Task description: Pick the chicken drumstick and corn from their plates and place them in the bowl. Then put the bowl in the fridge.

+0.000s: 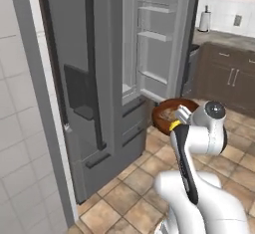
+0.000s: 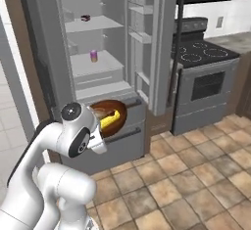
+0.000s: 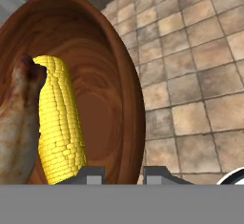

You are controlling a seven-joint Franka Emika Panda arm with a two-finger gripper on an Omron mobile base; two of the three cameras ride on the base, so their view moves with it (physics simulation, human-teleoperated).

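Bowl (image 3: 109, 99) is riding on the gripper (image 3: 123, 173), jaws pinching its rim at six o'clock, before the open fridge (image 2: 98, 67). Corn (image 3: 59, 127) and drumstick (image 3: 16, 123) are lying inside (loose, likely to roll); rigid, glossy, probably slippery.

My white arm (image 1: 199, 178) rises from the base, bends at a dark-jointed elbow and reaches forward at about mid height, with the wrist (image 2: 78, 126) turned so the hand points ahead and slightly down. At its end my gripper (image 3: 123, 174) has its jaws drawn close together, pinching the rim of the bowl (image 3: 109, 75) between the two dark fingertips (image 3: 90, 174). I see the bowl held off the floor, tilted in my grip.
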